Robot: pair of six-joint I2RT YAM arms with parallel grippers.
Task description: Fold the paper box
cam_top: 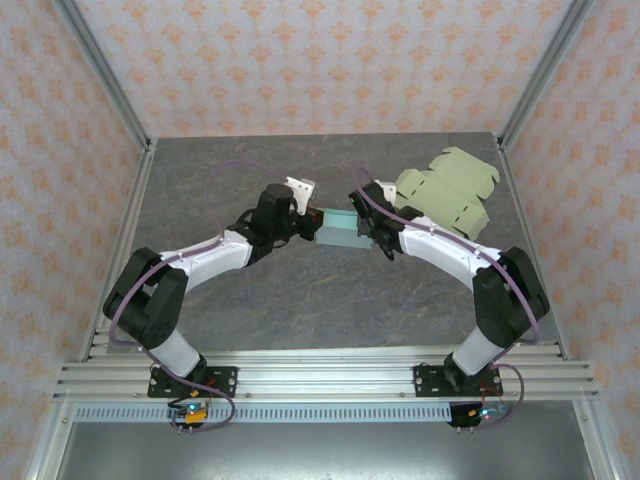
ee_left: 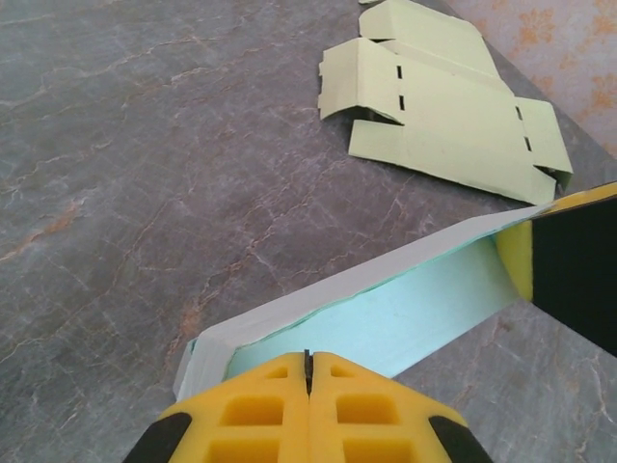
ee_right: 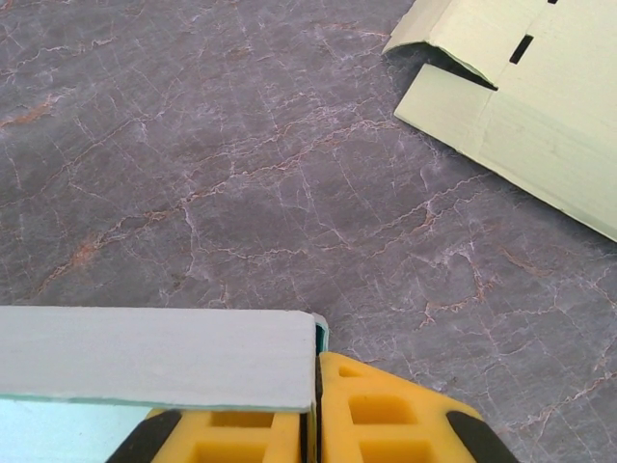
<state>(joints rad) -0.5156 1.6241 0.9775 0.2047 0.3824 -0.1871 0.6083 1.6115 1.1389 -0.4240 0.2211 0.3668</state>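
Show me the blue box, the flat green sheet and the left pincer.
blue box (cam_top: pixel 338 231): top view, middle of its upper face.
flat green sheet (cam_top: pixel 448 192): top view, its middle panel.
left pincer (ee_left: pixel 308 359): left wrist view, the seam where its yellow fingertips meet.

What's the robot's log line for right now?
left hand: shut, tips at blue box | right hand: shut on blue box edge | green flat box: unfolded on table

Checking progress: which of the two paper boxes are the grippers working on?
The light blue box, pinched by the left gripper and the right gripper. The pale green box lies flat and unfolded at the far right, untouched.
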